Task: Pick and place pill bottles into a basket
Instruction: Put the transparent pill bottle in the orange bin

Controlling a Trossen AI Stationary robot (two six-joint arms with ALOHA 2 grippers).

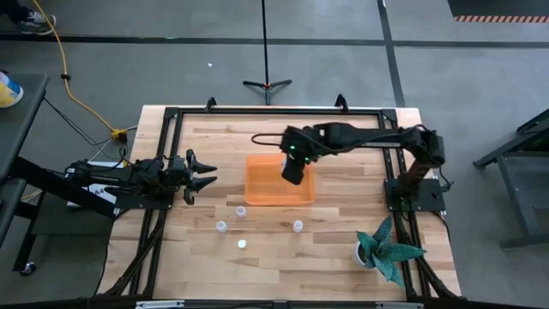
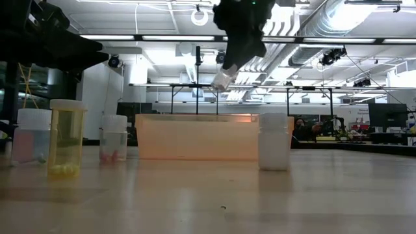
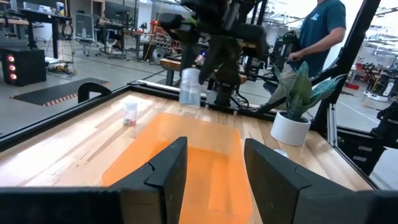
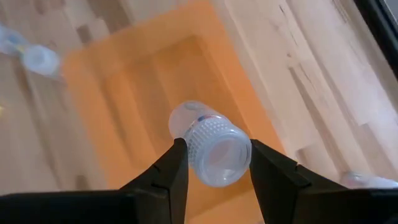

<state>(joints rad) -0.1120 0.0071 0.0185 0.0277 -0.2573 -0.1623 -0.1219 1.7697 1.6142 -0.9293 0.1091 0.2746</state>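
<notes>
A pill bottle point(image 4: 211, 149) is clamped in the right gripper point(image 4: 214, 163), held above the basket point(image 1: 276, 196). The left gripper point(image 1: 204, 174) is parked at the table's left edge, fingers spread.

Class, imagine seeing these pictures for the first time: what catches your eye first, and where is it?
The right gripper hangs above the orange basket, clamped on a pill bottle with its cap facing the wrist camera. Four more bottles stand on the wood in front of the basket, and a teal plant sits at the table's right corner.
</notes>
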